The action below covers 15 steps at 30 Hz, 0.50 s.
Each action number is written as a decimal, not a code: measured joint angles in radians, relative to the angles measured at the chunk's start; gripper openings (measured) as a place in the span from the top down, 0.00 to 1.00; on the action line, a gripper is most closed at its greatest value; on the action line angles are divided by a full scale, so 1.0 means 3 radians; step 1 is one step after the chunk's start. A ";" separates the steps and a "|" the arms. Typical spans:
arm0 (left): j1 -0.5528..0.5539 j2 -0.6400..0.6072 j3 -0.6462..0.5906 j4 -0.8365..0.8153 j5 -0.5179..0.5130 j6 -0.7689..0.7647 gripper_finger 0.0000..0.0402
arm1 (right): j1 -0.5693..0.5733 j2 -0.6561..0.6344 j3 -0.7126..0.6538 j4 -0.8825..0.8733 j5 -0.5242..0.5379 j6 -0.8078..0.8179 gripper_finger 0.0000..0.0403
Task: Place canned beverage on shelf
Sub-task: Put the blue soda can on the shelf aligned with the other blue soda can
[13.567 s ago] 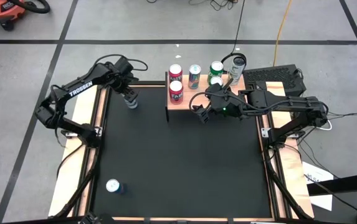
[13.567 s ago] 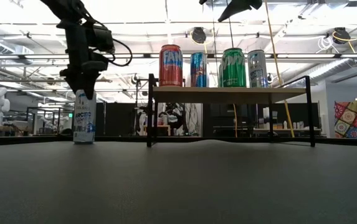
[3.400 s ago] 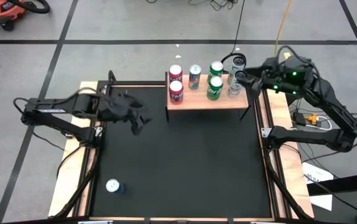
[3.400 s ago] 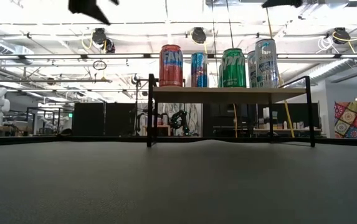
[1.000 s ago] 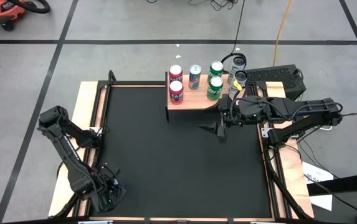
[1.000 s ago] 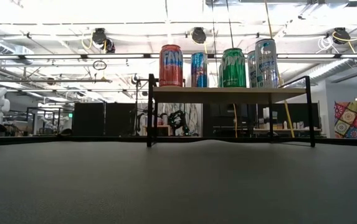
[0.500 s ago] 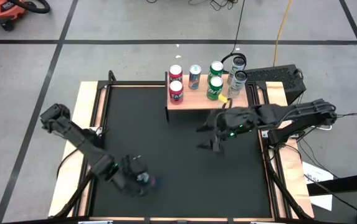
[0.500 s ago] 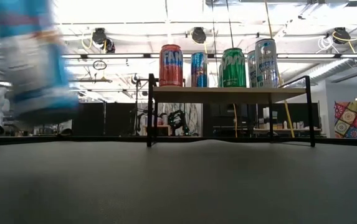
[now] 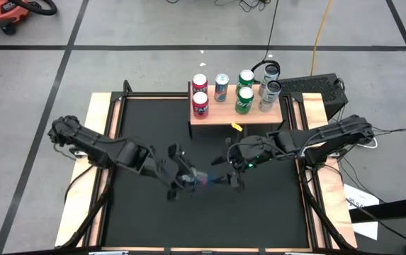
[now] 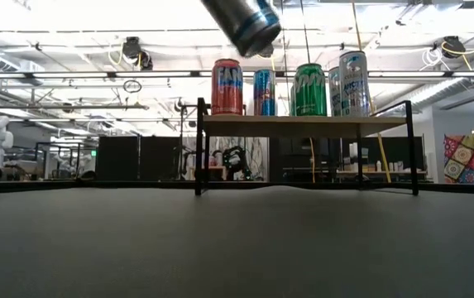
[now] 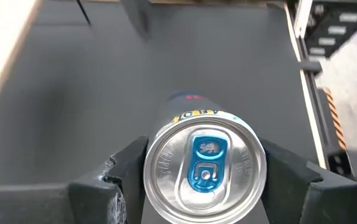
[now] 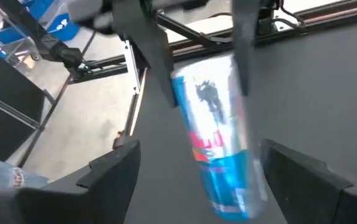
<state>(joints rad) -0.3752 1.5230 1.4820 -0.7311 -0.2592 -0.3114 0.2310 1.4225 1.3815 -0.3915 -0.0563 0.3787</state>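
Midair, left gripper (image 9: 181,177) pinches blue can (image 12: 218,152); right gripper (image 9: 225,170) spread, flanking it

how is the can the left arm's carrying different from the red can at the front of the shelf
The blue-and-silver can hangs tilted above the table in the left pincer; the red can stands upright on the shelf. The carried one is slim and blue-tabbed; the red one looks wider. Both appear unopened.

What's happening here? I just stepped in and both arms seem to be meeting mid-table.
The left gripper holds a blue and silver can tilted above the middle of the table. The right gripper faces it, fingers open on either side, apparently set to take it. Seven cans already stand on the shelf.
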 joint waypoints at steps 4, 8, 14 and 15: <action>0.0157 -0.0006 0.0063 0.0125 -0.0004 0.0207 0.43 | 0.0000 0.0025 0.0001 0.0049 0.0019 -0.0131 0.22; 0.0243 0.0000 0.0105 0.0276 0.0057 0.0383 0.43 | 0.0000 0.0084 0.0001 0.0030 0.0123 -0.0195 0.22; 0.0303 -0.0003 0.0262 0.0304 0.0128 0.0519 0.43 | -0.0001 0.0169 0.0002 -0.0109 0.0361 -0.0193 0.22; 0.0306 -0.0003 0.0296 0.0316 0.0133 0.0552 0.43 | -0.0003 0.0172 -0.0002 -0.0136 0.0373 -0.0193 0.22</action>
<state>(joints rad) -0.2833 1.5223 1.5708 -0.6362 -0.2194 -0.1459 0.2302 1.4742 1.3809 -0.4322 0.0556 0.3206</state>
